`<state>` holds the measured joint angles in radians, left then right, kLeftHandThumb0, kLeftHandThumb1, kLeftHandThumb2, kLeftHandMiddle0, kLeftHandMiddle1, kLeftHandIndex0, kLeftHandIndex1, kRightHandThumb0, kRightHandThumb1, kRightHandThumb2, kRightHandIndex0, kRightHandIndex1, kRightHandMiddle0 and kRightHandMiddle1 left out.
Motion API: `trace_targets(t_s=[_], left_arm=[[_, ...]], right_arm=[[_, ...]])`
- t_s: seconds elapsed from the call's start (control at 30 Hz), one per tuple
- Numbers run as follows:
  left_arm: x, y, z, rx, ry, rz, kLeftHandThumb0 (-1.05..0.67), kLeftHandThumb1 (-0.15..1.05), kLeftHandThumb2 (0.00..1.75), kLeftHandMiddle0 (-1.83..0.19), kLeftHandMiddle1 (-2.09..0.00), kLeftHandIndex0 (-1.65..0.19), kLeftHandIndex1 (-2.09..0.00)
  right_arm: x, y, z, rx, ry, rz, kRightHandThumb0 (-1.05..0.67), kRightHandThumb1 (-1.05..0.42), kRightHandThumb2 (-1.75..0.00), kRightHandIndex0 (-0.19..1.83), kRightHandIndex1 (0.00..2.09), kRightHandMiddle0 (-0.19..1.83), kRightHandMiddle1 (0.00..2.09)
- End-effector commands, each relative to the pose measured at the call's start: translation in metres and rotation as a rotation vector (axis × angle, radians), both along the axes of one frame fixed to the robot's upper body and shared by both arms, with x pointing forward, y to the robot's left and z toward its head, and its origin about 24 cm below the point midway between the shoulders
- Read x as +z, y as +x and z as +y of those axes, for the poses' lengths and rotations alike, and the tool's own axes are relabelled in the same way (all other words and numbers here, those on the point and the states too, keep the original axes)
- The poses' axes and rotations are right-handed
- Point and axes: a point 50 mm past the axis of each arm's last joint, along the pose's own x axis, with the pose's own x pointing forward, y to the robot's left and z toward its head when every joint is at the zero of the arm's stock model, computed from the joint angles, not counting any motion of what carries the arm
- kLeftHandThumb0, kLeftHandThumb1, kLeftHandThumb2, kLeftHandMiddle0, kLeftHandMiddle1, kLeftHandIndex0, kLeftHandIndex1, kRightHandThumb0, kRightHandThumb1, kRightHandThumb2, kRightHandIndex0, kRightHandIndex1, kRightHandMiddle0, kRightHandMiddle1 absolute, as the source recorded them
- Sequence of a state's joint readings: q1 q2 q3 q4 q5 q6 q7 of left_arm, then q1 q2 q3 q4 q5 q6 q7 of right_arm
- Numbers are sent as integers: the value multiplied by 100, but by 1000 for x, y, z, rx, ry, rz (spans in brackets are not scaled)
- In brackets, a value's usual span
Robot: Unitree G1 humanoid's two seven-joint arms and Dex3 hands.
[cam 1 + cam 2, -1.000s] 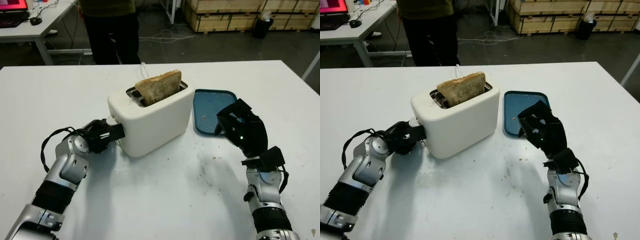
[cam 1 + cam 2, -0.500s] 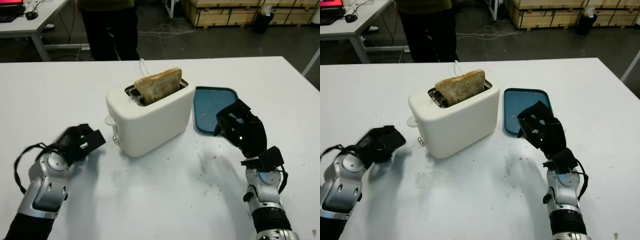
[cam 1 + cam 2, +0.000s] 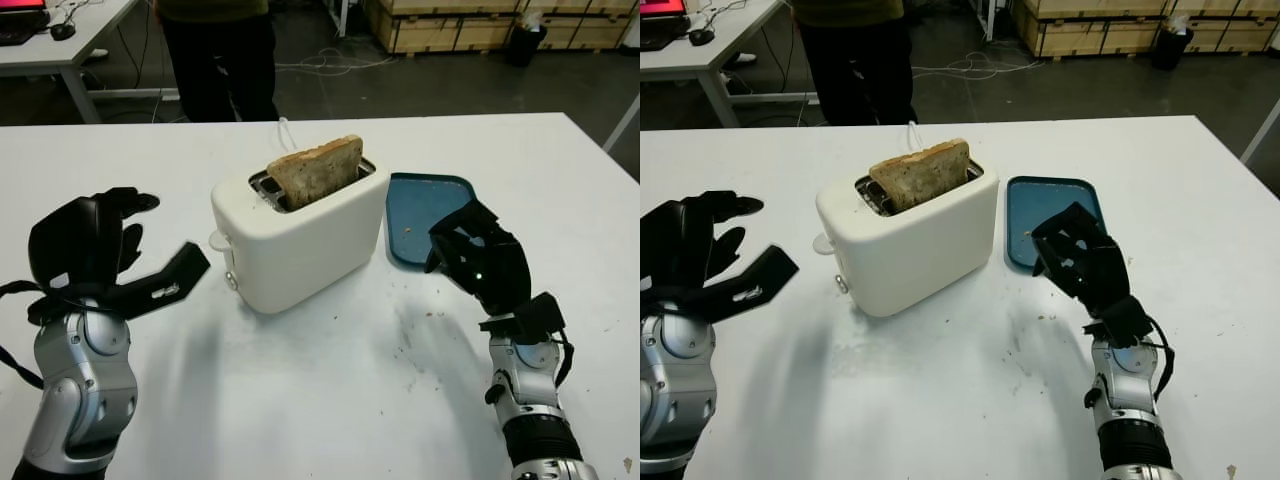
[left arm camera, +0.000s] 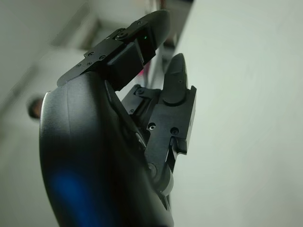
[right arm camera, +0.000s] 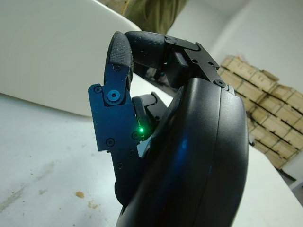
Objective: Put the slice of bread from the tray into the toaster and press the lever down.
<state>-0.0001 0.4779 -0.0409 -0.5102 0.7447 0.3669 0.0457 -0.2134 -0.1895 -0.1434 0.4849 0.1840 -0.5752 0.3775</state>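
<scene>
A white toaster (image 3: 300,240) stands mid-table with a browned slice of bread (image 3: 317,170) sticking high out of its slot. The toaster's lever tab (image 3: 218,240) sits high on its left end. To the right, the blue tray (image 3: 425,205) holds only crumbs. My left hand (image 3: 105,250) is raised off the table to the left of the toaster, open and holding nothing, apart from the lever. My right hand (image 3: 470,260) hovers at the tray's near edge with curled fingers (image 5: 118,52) around nothing.
A person in dark trousers (image 3: 215,60) stands beyond the table's far edge. A white cable (image 3: 285,132) runs behind the toaster. Crumbs and smudges (image 3: 410,330) mark the table in front. Wooden crates (image 3: 470,25) stand on the floor at the back.
My left hand has left the toaster's lever end, pulled back to the left and risen off the table. The bread stands as high as before. The right hand has hardly moved.
</scene>
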Motion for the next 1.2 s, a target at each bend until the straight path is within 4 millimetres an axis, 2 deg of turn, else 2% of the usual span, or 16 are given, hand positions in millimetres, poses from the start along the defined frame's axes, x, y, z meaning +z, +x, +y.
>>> trace_targets(t_s=[0.0,0.2,0.43,0.87,1.17], left_arm=[[3,-1,-1,-82,42,-20,-23,91,5,-99,-165,-100,-1],[5,1,-11,-261,73,9,-26,85,0,-99,-171,-105,-3],[3,7,-12,-339,100,55,-28,80,0,-100,-172,-109,-3],[12,13,-9,-352,196,65,-23,75,0,-106,-166,-119,-4],[34,-2,-6,-317,143,-86,-14,76,1,-106,-165,-127,-5]], right_arm=[[1,0,0,-5,12,-11,-41,-92,-35,81,175,50,175],[2,1,0,-7,6,-12,-42,-92,-35,81,175,50,175],[2,1,0,-8,7,-4,-42,-92,-34,80,175,50,175],[2,1,2,-3,5,-4,-41,-92,-34,80,175,50,175],[1,1,3,9,5,-8,-39,-92,-34,79,175,49,175]])
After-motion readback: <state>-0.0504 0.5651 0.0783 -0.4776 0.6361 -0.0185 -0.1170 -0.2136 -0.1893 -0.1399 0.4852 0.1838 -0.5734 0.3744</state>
